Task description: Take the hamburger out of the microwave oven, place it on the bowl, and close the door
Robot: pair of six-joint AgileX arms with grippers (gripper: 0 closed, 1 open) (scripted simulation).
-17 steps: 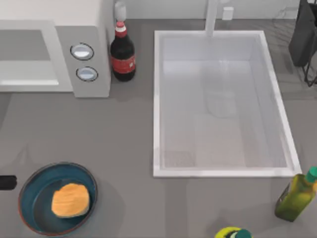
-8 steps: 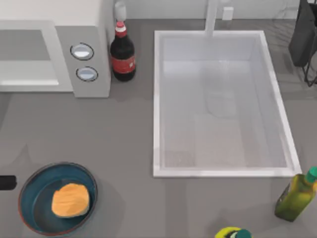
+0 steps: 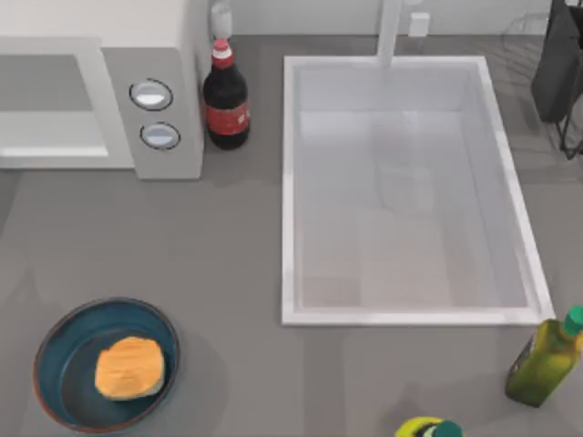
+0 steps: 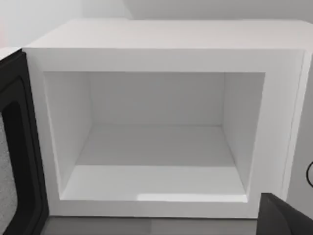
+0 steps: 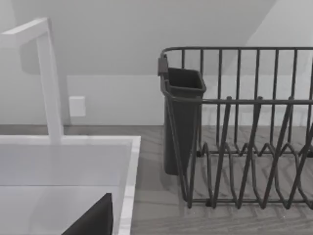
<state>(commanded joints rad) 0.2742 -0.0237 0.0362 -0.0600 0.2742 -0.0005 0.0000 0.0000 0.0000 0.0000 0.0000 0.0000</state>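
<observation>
grey counter (image 3: pixel 237 246), bowl (image 3: pixel 55 337), microwave oven (image 3: pixel 168 159), perhaps bottles (image 3: pixel 225 100)

The small rounded orange-tan hamburger (image 3: pixel 130 368) is sitting in the wide round teal bowl (image 3: pixel 56 351) at the table's front left. The boxy white microwave oven (image 3: pixel 100 96) is standing behind, the dark cola bottle (image 3: pixel 225 102) just right of it.

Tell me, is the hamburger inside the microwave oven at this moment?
No, the hamburger lies in the bowl; the microwave oven cavity is bare.
</observation>
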